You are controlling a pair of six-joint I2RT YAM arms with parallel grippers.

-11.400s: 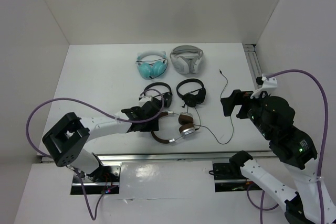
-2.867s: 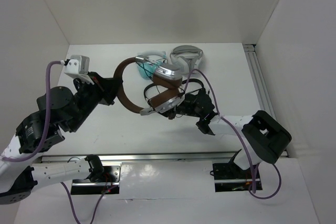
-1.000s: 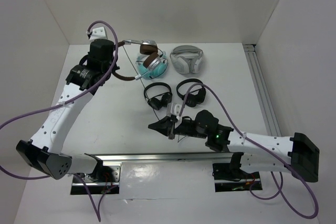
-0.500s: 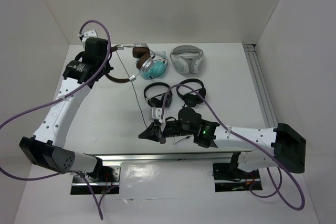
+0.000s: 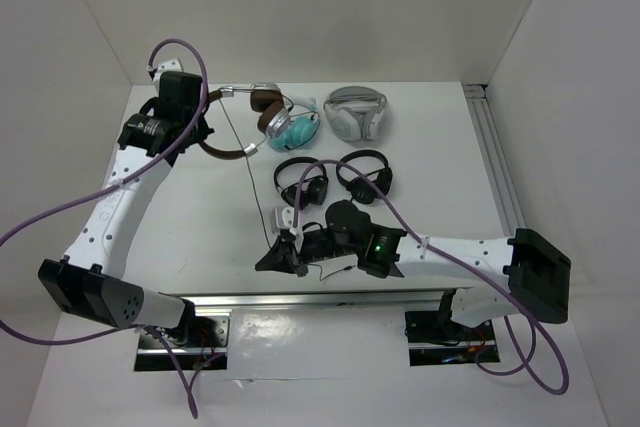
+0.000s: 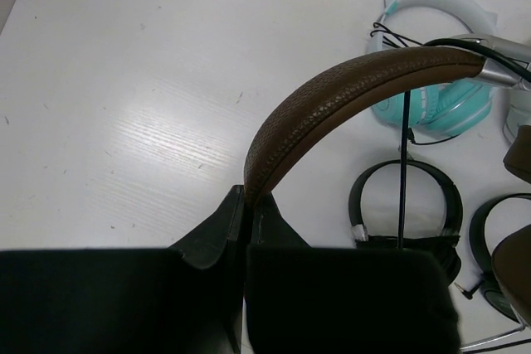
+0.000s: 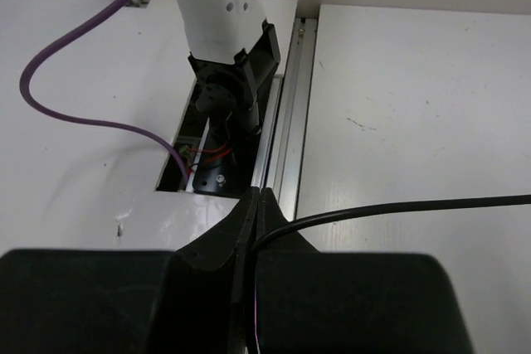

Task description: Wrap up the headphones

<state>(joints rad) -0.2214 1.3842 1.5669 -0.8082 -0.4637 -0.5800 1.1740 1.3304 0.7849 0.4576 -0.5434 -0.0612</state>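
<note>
The brown-leather, silver-cupped headphones (image 5: 262, 112) are held up over the far left of the white table (image 6: 124, 80), above a teal cat-eared pair (image 6: 431, 105); the left gripper (image 6: 246, 205) is pinched tight on the middle of the headband; from the top camera those fingers are hard to make out against the wrist, and only the left wrist view shows the pinch; there the cups are cut off at the right edge; the band arcs from the gripper up and to the right, long axis left to right, cups over the teal pair; the thin black cable (image 7: 398, 206) runs toward the near edge, where the right gripper (image 7: 253, 205) is closed on it; its wrist view shows just that stretch, both cable ends out of frame; a small black pair (image 6: 406, 205) lies beneath
</note>
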